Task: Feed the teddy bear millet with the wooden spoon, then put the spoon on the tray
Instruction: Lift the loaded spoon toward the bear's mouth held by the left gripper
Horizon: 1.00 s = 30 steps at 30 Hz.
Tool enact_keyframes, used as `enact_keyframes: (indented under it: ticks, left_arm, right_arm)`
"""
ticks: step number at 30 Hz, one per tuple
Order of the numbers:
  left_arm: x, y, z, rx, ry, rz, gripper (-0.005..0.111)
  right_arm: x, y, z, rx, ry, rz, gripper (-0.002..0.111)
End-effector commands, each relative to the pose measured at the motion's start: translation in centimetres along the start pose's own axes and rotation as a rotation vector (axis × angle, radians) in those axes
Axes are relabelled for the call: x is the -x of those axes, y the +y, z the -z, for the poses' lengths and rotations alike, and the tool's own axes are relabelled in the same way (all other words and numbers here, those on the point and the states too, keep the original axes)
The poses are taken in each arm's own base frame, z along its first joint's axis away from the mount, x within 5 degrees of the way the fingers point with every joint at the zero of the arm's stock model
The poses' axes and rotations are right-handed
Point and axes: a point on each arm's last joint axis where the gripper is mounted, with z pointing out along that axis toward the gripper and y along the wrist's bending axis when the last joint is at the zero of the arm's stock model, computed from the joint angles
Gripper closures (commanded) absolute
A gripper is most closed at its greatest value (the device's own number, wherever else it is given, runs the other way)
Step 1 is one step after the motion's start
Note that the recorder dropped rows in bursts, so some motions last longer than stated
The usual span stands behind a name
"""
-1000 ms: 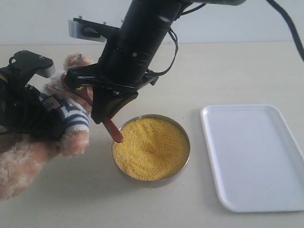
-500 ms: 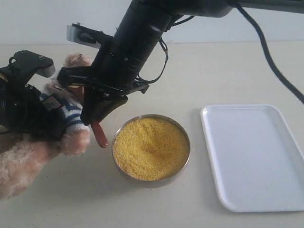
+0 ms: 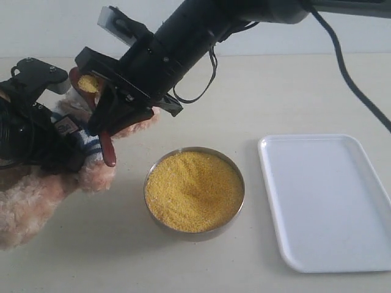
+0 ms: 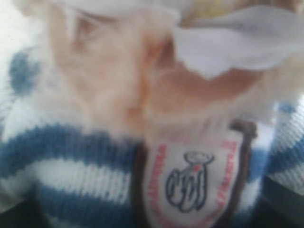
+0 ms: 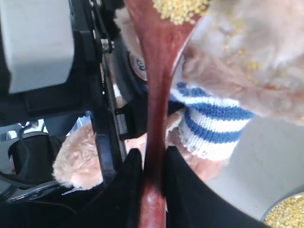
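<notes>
The teddy bear (image 3: 36, 201) leans at the left, and my left gripper (image 3: 58, 149) grips its striped body. Its shirt and shield badge (image 4: 190, 180) fill the left wrist view, hiding the fingers. My right gripper (image 3: 105, 116) reaches across from the right, shut on the handle of the wooden spoon (image 3: 107, 149). The spoon's bowl (image 3: 87, 83) carries millet and sits up by the bear's head. In the right wrist view the handle (image 5: 159, 85) is pinched between the black fingers (image 5: 183, 190), with grains (image 5: 178, 9) at the bear's fur (image 5: 247, 52). More millet (image 3: 194, 189) fills a metal bowl. The white tray (image 3: 330, 201) lies at the right.
The metal bowl's rim (image 3: 240, 210) stands between the bear and the tray, near the middle of the beige table (image 3: 275, 91). The right arm stretches over the table's back left part. A few loose grains cling to the bear's fur.
My right gripper has lifted the spoon from the bowl's left edge and swung it left and up. The spoon's bowl, holding millet, is now at the bear's head. The bear shifted slightly.
</notes>
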Motion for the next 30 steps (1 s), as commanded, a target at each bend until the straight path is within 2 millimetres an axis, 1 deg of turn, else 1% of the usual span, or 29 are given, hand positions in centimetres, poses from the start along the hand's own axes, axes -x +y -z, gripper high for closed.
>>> enact_keyframes:
  ticks: [1,4,9,10,16,30]
  left_arm:
    - [0.5,0.2,0.4,0.020,-0.047,-0.007,0.103]
    - [0.5,0.2,0.4,0.021,-0.052,0.019,0.103]
    - [0.6,0.6,0.4,0.031,-0.062,0.045,0.103]
    - [0.6,0.9,0.5,0.036,-0.068,0.070,0.103]
    - [0.6,0.9,0.5,0.038,-0.073,0.073,0.103]
    - [0.6,0.9,0.5,0.039,-0.077,0.073,0.103]
  right_arm:
    - [0.5,-0.3,1.3,0.037,-0.041,-0.008,0.109]
    - [0.8,0.0,1.6,0.105,-0.075,-0.018,0.109]
    - [0.9,0.1,1.6,0.118,-0.080,-0.021,0.109]
    - [0.7,0.0,1.4,0.128,-0.078,-0.032,0.109]
    - [-0.3,-1.4,0.4,0.235,-0.087,-0.100,0.109]
    - [0.2,-0.7,0.6,0.336,-0.146,-0.099,0.109]
